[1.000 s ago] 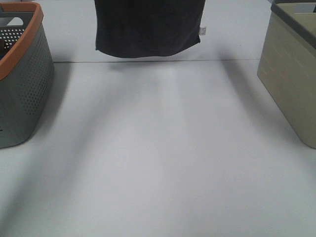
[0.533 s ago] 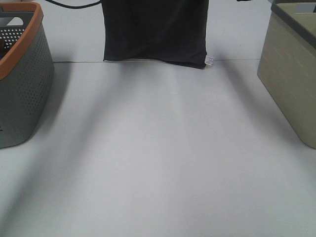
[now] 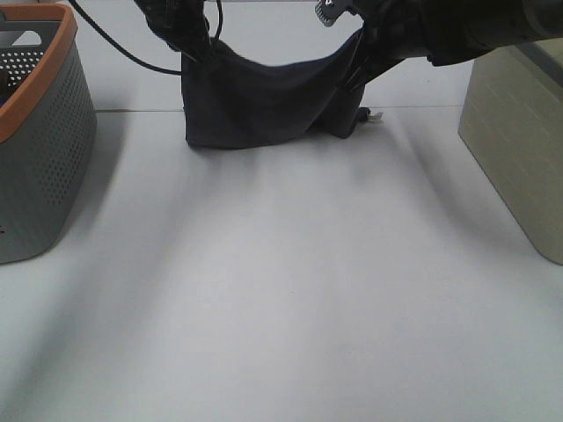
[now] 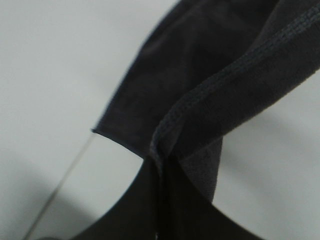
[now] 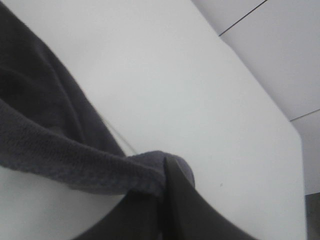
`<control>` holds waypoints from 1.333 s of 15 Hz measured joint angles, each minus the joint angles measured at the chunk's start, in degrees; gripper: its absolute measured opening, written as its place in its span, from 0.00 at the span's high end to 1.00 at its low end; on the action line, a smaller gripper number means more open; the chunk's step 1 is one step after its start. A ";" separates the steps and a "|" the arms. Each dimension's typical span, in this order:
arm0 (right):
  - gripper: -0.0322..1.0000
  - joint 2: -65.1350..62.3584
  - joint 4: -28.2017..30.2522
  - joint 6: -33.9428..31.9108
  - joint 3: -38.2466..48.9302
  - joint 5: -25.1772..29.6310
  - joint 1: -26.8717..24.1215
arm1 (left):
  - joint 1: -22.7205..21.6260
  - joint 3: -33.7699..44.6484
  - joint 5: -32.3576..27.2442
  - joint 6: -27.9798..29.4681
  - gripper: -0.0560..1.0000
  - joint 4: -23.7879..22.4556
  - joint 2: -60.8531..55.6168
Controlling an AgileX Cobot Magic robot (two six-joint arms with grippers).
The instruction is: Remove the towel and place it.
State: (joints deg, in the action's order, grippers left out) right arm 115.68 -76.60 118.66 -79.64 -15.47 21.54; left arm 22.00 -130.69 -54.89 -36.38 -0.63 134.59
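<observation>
The dark charcoal towel point(image 3: 264, 101) hangs between my two grippers at the far middle of the white table, its lower edge bunched on the surface. Its small white tag point(image 3: 376, 115) lies at the right corner. My left gripper point(image 3: 201, 46) is shut on the towel's upper left corner point(image 4: 165, 150). My right gripper point(image 3: 359, 44) is shut on the upper right corner point(image 5: 160, 175). The top edge sags between them. The wrist views show stitched hem pinched in dark jaws.
A grey perforated basket with an orange rim point(image 3: 40, 132) stands at the left edge. A beige basket point(image 3: 519, 132) stands at the right edge. A table seam line point(image 3: 132, 111) runs across behind the towel. A black cable point(image 3: 114, 44) trails from the left arm.
Both grippers have come down into view with the towel. The towel has dropped from hanging flat to slack, its lower part now resting and bunching on the table.
</observation>
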 joint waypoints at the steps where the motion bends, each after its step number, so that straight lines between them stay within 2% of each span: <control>1: 0.95 -1.66 -2.06 0.00 2.92 1.83 0.29 | 0.17 0.00 -5.56 -1.03 0.95 1.72 0.00; 3: 0.95 -3.78 -6.42 -0.06 8.02 7.05 0.40 | 0.23 0.00 -13.24 -3.55 0.95 4.13 0.00; 4: 0.95 -4.87 -8.54 -0.06 11.34 11.17 0.40 | 0.23 0.69 -14.38 -5.33 0.95 6.76 -0.06; 6: 0.95 -6.65 -9.11 -0.17 15.53 15.47 0.40 | 0.23 3.38 -14.50 -5.96 0.95 10.08 -0.11; 8: 0.95 -9.05 -10.66 -4.01 19.02 16.21 0.40 | 0.23 7.79 -14.50 -5.67 0.95 12.03 -0.52; 11: 0.95 -11.17 -12.43 -13.24 22.40 16.21 0.40 | 0.40 14.38 -14.55 -6.13 0.95 14.50 -4.13; 15: 0.95 -11.86 -12.66 -17.99 26.99 18.91 0.40 | 1.38 24.12 -14.55 -7.10 0.95 14.84 -6.93; 16: 0.95 -12.03 -10.94 -17.76 28.36 20.63 0.40 | 1.55 26.07 -14.55 -7.62 0.95 14.78 -7.56; 17: 0.95 -12.61 -6.88 -17.53 29.56 23.03 0.40 | 1.55 27.85 -14.67 -8.02 0.95 14.73 -8.25; 20: 0.95 -13.24 -4.81 -19.08 30.02 23.66 0.46 | 1.55 28.36 -14.67 -9.00 0.95 14.61 -8.31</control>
State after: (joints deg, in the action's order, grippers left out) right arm 102.44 -81.42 99.58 -49.62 8.19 22.00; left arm 23.55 -102.33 -69.56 -45.38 13.98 126.28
